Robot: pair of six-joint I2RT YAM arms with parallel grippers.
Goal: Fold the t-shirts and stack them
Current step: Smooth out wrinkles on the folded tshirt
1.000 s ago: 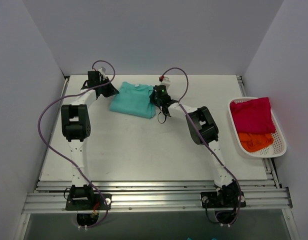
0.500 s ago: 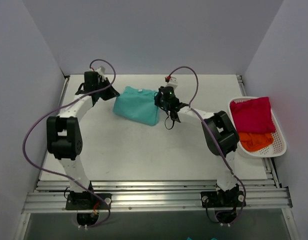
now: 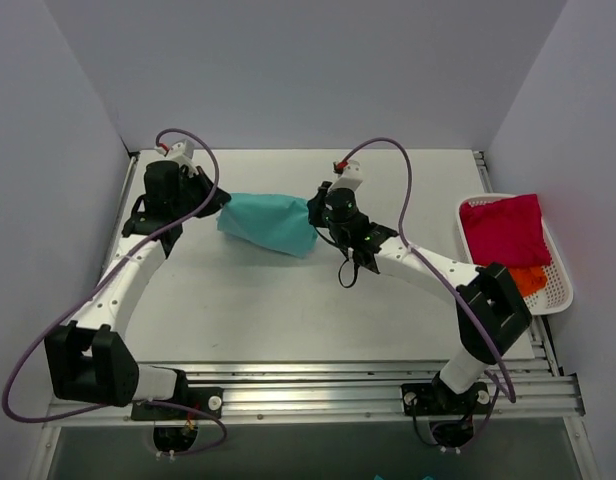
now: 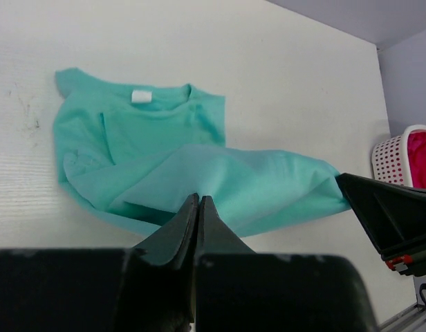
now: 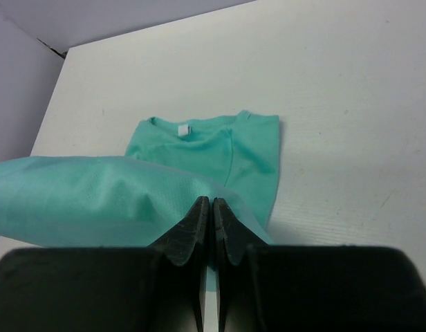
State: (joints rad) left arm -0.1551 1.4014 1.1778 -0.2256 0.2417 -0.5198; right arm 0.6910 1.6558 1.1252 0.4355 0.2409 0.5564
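Note:
The teal t-shirt [image 3: 268,220] lies at the back middle of the table, its collar end flat and its near edge lifted and stretched between both grippers. My left gripper [image 3: 220,208] is shut on the shirt's left corner; in the left wrist view [image 4: 198,200] the cloth [image 4: 220,180] runs off from the closed tips. My right gripper [image 3: 314,222] is shut on the right corner; in the right wrist view [image 5: 211,205] the teal cloth [image 5: 95,194] hangs to the left. The magenta t-shirt [image 3: 503,228] and orange t-shirt [image 3: 528,278] lie in the basket.
A white slotted basket [image 3: 562,290] stands at the right edge of the table, also at the far right of the left wrist view [image 4: 393,155]. Grey walls close in the back and both sides. Purple cables loop over both arms.
Both grippers have pulled toward the near side and risen, lifting the teal shirt's edge over its flat part. Both arms have swung outward from the shirt.

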